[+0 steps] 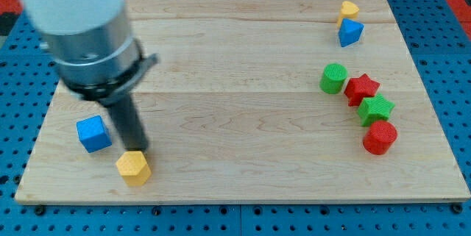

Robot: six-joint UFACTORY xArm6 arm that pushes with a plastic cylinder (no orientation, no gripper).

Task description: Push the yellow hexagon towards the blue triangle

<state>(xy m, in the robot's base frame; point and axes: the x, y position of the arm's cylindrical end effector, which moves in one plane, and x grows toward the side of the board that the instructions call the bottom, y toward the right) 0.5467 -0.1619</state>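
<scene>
A wooden board (pixel 243 118) lies on a blue pegboard surface (pixel 456 59). The arm's grey cylindrical body (pixel 85 34) enters from the view's top left and ends in a dark rod. My tip (pixel 139 151) rests on the board; it is a plain rod that grasps nothing. Just below my tip, touching or nearly touching it, sits the yellow hexagon (pixel 133 167), near the board's bottom edge. Just to the view's left of my tip lies a blue cube (pixel 93 133). Far to the view's right and up from my tip, near the board's top right corner, is the blue triangle (pixel 350 33), with a yellow heart-shaped block (pixel 349 9) touching it from above. Also well to the right of my tip, a line of four blocks runs downward: a green cylinder (pixel 333 78), a red star (pixel 361 87), a green star (pixel 377 108) and a red cylinder (pixel 380 137).
</scene>
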